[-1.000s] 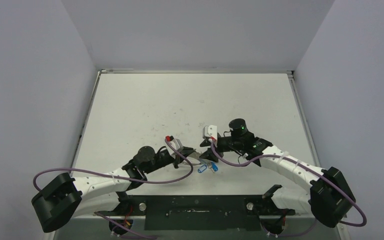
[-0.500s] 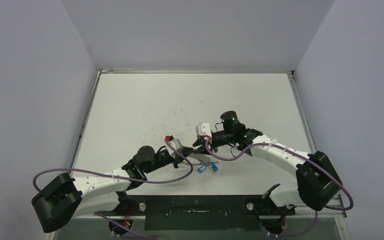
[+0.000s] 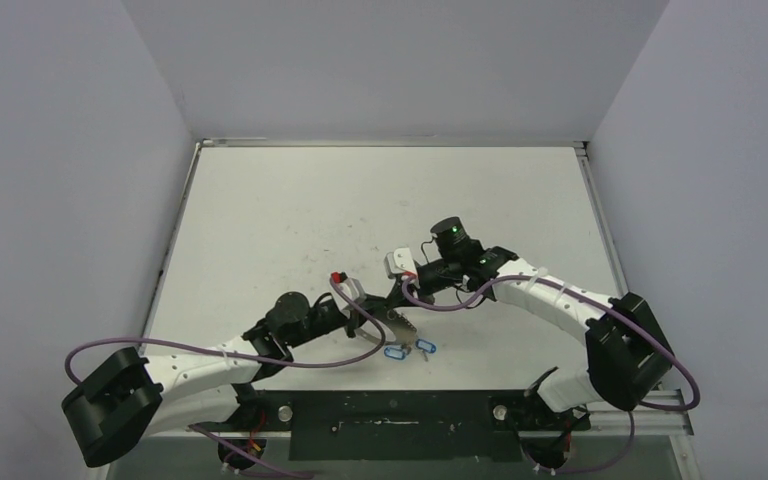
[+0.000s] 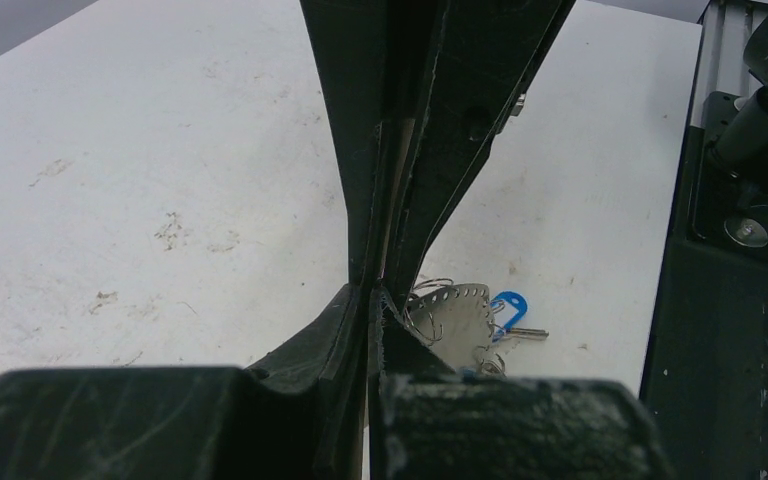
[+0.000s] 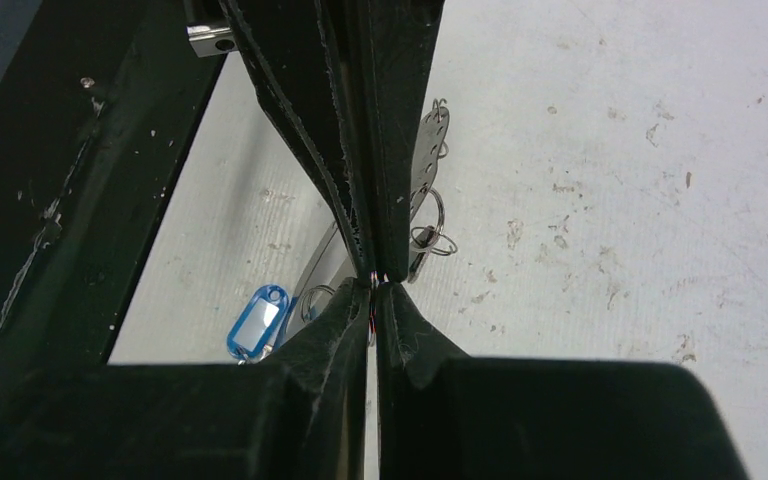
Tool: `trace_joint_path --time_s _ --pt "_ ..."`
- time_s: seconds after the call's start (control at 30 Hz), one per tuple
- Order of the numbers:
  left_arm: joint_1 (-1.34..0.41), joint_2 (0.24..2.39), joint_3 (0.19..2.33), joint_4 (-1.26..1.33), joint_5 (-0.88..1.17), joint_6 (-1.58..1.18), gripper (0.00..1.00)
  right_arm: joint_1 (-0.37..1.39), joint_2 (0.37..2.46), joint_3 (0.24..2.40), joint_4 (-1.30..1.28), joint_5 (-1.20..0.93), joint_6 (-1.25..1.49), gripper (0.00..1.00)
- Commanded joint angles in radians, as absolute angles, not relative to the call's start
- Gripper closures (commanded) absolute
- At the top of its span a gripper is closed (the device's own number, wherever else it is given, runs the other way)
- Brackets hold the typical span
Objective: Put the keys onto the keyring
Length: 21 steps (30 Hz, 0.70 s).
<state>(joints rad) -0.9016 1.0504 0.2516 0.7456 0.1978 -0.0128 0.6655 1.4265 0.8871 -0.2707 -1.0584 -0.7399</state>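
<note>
The keyring shows as a silvery perforated plate [image 3: 401, 326] [image 4: 455, 312] carrying small wire rings [image 5: 430, 240]; in the right wrist view I see the plate at a slant. Two keys with blue tags [image 3: 394, 352] [image 3: 426, 346] hang from it, one in each wrist view [image 4: 508, 306] [image 5: 257, 322]. My left gripper [image 3: 385, 313] [image 4: 370, 292] is shut at the plate's corner. My right gripper [image 3: 407, 292] [image 5: 376, 280] meets it tip to tip, shut on the same corner, with a thin sliver between its pads.
The black base rail [image 3: 390, 420] [image 4: 730, 300] runs along the near table edge, close to the keys. A purple cable [image 3: 330, 355] loops beside the left arm. White walls enclose the table on three sides.
My right arm swung left and its gripper closed against the left gripper's tip. The blue-tagged keys shifted a little toward the near edge. The left gripper stayed shut in place.
</note>
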Motion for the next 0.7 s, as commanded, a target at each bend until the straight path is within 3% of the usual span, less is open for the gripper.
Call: trace_joint_path --time_s 0.0,0.13,0.2,0.43,0.67 --pt "-0.9 0.994 0.252 0.798 0.167 -0.005 1.0 0.691 1.362 0.93 -0.286 -0.914 -0.673 1.0" --pt "-0.9 0.957 0.26 0.752 0.145 0.026 0.73 0.733 1.329 0.972 -0.369 -0.768 -0.606 1.0" --pt "-0.899 0.935 0.266 0.718 0.136 0.039 0.66 0.76 1.338 1.018 -0.455 -0.699 -0.592 1.0" --pt "-0.89 0.869 0.272 0.593 0.145 0.074 0.62 0.866 1.452 1.211 -0.78 -0.437 -0.565 1.0" --pt "-0.885 0.883 0.269 0.551 0.215 0.084 0.64 0.911 1.533 1.329 -0.921 -0.301 -0.505 1.0"
